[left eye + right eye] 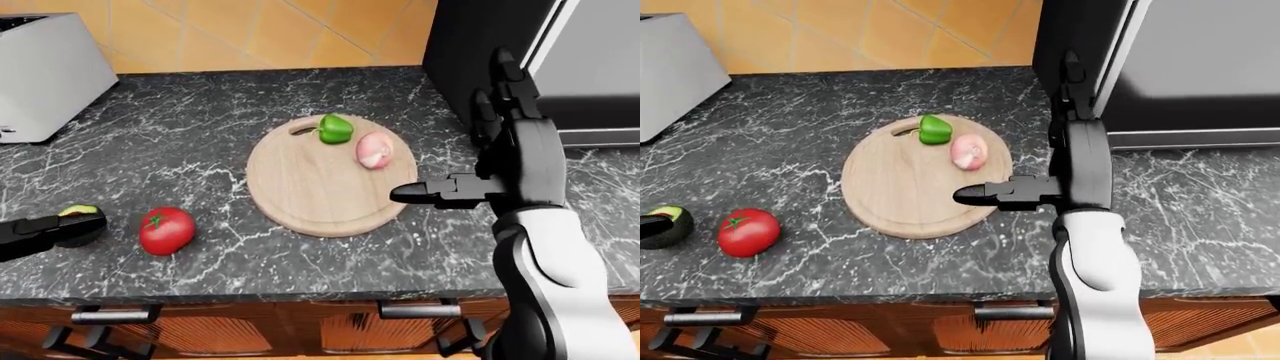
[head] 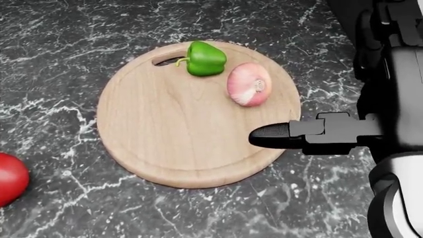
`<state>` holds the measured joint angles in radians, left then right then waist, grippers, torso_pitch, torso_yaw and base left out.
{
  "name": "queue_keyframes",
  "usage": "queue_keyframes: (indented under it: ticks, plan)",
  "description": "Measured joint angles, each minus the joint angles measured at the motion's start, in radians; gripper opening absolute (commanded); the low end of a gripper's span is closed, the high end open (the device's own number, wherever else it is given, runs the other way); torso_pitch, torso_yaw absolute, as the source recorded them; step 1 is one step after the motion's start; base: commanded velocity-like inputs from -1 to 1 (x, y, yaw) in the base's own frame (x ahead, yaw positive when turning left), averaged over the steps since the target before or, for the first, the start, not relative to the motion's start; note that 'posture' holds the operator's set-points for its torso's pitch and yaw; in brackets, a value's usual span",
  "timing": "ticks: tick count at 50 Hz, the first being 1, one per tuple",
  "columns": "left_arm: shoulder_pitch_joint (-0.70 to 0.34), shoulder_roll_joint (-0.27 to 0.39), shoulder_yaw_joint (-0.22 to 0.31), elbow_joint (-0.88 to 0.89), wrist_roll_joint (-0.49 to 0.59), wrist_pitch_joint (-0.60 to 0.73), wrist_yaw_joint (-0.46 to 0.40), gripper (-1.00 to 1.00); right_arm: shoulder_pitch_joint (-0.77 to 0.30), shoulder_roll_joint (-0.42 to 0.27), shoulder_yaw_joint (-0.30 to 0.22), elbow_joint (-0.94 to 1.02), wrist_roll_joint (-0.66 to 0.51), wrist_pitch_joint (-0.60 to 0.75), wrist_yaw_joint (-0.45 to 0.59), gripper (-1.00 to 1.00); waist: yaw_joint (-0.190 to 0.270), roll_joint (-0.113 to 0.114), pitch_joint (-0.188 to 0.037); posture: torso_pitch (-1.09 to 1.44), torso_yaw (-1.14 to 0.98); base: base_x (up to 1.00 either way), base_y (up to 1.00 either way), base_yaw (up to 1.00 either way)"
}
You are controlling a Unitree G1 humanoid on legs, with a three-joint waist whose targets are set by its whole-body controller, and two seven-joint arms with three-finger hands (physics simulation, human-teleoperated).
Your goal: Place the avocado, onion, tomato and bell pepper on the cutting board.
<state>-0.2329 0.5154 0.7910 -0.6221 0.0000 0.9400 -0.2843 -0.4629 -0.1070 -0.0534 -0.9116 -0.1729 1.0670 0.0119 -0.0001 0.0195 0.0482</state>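
The round wooden cutting board (image 1: 300, 195) lies on the dark marble counter. On its upper part rest a green bell pepper (image 1: 335, 128) and a pinkish onion (image 1: 373, 150). A red tomato (image 1: 166, 230) sits on the counter left of the board. Further left is the avocado (image 1: 82, 213). My left hand (image 1: 60, 225) lies against the avocado, with one straight finger across it and no closed grip showing. My right hand (image 1: 462, 142) is open at the board's right rim, fingers pointing upward. Its thumb (image 2: 274, 135) points left over the rim.
A silver toaster (image 1: 45, 75) stands at the upper left. A dark tall appliance (image 1: 590, 67) rises right of the board, behind my right arm. The counter's near edge (image 1: 300, 289) runs above drawer handles (image 1: 115, 315).
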Motion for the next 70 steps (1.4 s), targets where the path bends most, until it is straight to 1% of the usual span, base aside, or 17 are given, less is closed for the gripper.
queue_keyframes:
  ticks: [3, 8, 12, 17, 28, 44, 49, 54, 61, 70]
  plan:
    - [0.024, 0.003, 0.009, 0.049, -0.027, -0.054, 0.032, 1.0, 0.003, 0.001, -0.001, -0.007, -0.001, -0.001, 0.0, 1.0, 0.0, 0.003, -0.001, 0.0, 0.0, 0.0, 0.0, 0.0]
    - [0.045, 0.011, 0.013, 0.1, -0.054, -0.101, 0.067, 1.0, 0.003, 0.002, 0.0, -0.009, -0.005, 0.002, -0.002, 1.0, -0.001, 0.003, -0.001, 0.0, 0.0, 0.0, 0.0, 0.0]
    - [0.058, 0.004, -0.004, 0.145, -0.059, -0.148, 0.09, 1.0, 0.004, 0.003, 0.004, -0.013, -0.007, 0.005, -0.001, 1.0, -0.001, 0.005, -0.002, 0.0, 0.0, 0.0, 0.0, 0.0]
    - [0.079, -0.021, -0.019, 0.186, -0.063, -0.195, 0.111, 1.0, 0.005, 0.003, 0.003, -0.017, -0.009, 0.007, 0.001, 1.0, -0.003, 0.005, -0.003, 0.0, 0.0, 0.0, 0.0, 0.0]
    - [0.107, -0.041, -0.009, 0.217, -0.067, -0.241, 0.125, 1.0, -0.018, -0.007, -0.004, -0.032, -0.009, 0.036, 0.008, 1.0, -0.003, 0.004, -0.004, 0.0, 0.0, 0.0, 0.0, 0.0]
    - [0.139, -0.049, 0.014, 0.298, -0.067, -0.312, 0.138, 1.0, 0.001, -0.002, 0.001, -0.042, -0.015, 0.041, 0.008, 1.0, -0.003, 0.004, -0.004, 0.0, 0.0, 0.0, 0.0, 0.0]
    - [0.128, -0.043, -0.004, 0.325, -0.065, -0.324, 0.147, 1.0, 0.004, 0.001, 0.002, -0.038, -0.016, 0.036, 0.006, 1.0, -0.002, 0.004, -0.005, 0.0, 0.0, 0.0, 0.0, 0.0]
    - [0.127, -0.051, -0.026, 0.348, -0.066, -0.348, 0.156, 1.0, 0.005, 0.001, 0.003, -0.042, -0.016, 0.038, 0.006, 1.0, -0.003, 0.005, -0.006, 0.0, 0.0, 0.0, 0.0, 0.0]
    - [0.133, -0.053, -0.025, 0.391, -0.073, -0.375, 0.167, 1.0, 0.006, -0.002, 0.0, -0.05, -0.019, 0.044, 0.007, 1.0, -0.004, 0.004, -0.006, 0.0, 0.0, 0.0, 0.0, 0.0]
    - [0.135, -0.055, -0.038, 0.407, -0.079, -0.391, 0.176, 1.0, -0.007, -0.008, -0.005, -0.045, -0.016, 0.051, 0.013, 1.0, -0.003, 0.005, -0.007, 0.0, 0.0, 0.0, 0.0, 0.0]
